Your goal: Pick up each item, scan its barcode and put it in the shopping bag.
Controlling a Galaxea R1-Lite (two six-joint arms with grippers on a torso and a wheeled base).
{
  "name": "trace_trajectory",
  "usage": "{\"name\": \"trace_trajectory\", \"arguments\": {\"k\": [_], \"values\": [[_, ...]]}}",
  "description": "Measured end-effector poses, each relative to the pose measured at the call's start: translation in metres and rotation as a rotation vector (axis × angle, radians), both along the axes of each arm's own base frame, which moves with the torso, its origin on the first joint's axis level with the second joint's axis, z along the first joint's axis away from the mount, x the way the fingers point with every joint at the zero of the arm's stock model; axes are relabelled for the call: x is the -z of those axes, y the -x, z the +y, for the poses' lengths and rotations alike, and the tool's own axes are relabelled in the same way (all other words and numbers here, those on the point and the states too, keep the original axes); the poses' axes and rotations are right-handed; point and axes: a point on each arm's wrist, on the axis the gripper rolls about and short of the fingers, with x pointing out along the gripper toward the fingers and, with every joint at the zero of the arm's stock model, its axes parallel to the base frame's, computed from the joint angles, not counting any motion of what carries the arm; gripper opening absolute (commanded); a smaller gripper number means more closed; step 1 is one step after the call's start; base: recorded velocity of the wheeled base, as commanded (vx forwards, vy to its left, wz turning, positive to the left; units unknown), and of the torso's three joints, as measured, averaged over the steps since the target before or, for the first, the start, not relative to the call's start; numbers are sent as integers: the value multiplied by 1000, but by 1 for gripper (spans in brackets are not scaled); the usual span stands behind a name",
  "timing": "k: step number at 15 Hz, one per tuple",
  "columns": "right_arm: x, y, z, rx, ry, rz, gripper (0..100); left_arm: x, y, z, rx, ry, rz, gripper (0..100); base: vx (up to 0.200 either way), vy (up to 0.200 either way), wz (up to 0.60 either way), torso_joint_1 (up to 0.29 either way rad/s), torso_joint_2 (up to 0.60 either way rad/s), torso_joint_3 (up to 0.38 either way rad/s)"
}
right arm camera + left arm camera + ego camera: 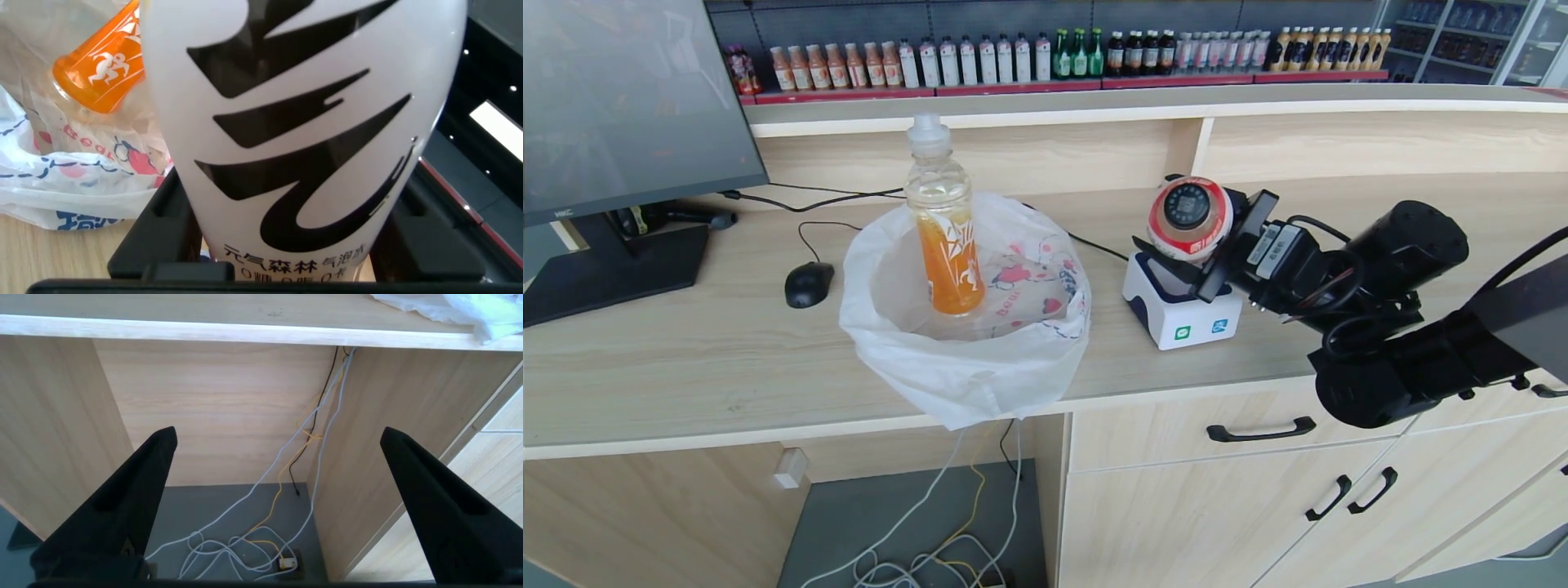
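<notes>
Nearest the head camera is the right gripper point(1207, 247), reaching in from the right over the counter point(686, 359). Its fingers are closed around a white bottle point(1191, 216) with bold black strokes on its side. The right wrist view shows the dark fingers point(155, 233) pressed against both flanks of that bottle point(310, 122). The bottle hangs just above the small white scanner point(1176, 314). It sits crosswise in the grip, and its long axis is tilted so that one round, red-ringed end faces up and toward the near side. Whether the barcode faces the scanner window cannot be told, so the scan looks to be the step in hand. To the left of the scanner, close beside it, the white shopping bag point(964, 359) sits on the counter with its mouth open upward and its near side drooping over the counter edge. An orange drink bottle point(947, 245) already stands upright inside the bag. The drop therefore calls for a short carry to the left. The held bottle should come down to the right of or behind the standing one, so as not to knock it over. The right arm is plainly the nearer arm. The left gripper point(278, 434) hangs below the counter edge with its fingers spread wide and nothing between them, facing the cables in the knee space.
</notes>
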Motion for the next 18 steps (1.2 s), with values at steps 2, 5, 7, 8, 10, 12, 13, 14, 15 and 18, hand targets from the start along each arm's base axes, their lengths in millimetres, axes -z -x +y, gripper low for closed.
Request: {"name": "trace_trajectory", "arguments": {"k": [2, 5, 7, 8, 10, 12, 13, 14, 15, 18], "values": [[0, -1, -3, 7, 0, 0, 0, 0, 0, 0, 0, 0, 0, 100, 0, 0, 0, 0, 0, 0], [0, -1, -4, 10, 1, 1, 0, 0, 0, 0, 0, 0, 0, 100, 0, 0, 0, 0, 0, 0], [0, -1, -3, 10, 1, 0, 0, 0, 0, 0, 0, 0, 0, 100, 0, 0, 0, 0, 0, 0], [0, 0, -3, 10, 2, 1, 0, 0, 0, 0, 0, 0, 0, 100, 0, 0, 0, 0, 0, 0], [0, 0, -4, 10, 2, 1, 0, 0, 0, 0, 0, 0, 0, 100, 0, 0, 0, 0, 0, 0], [-1, 0, -3, 15, -4, 1, 0, 0, 0, 0, 0, 0, 0, 100, 0, 0, 0, 0, 0, 0], [-1, 1, -2, 12, -6, 2, 0, 0, 0, 0, 0, 0, 0, 100, 0, 0, 0, 0, 0, 0], [-1, 1, -1, 9, -8, 4, 0, 0, 0, 0, 0, 0, 0, 100, 0, 0, 0, 0, 0, 0], [-1, 2, -1, 12, -11, 5, 0, 0, 0, 0, 0, 0, 0, 100, 0, 0, 0, 0, 0, 0], [-3, 5, -1, 39, -46, 37, 0, 0, 0, 0, 0, 0, 0, 100, 0, 0, 0, 0, 0, 0]]}}
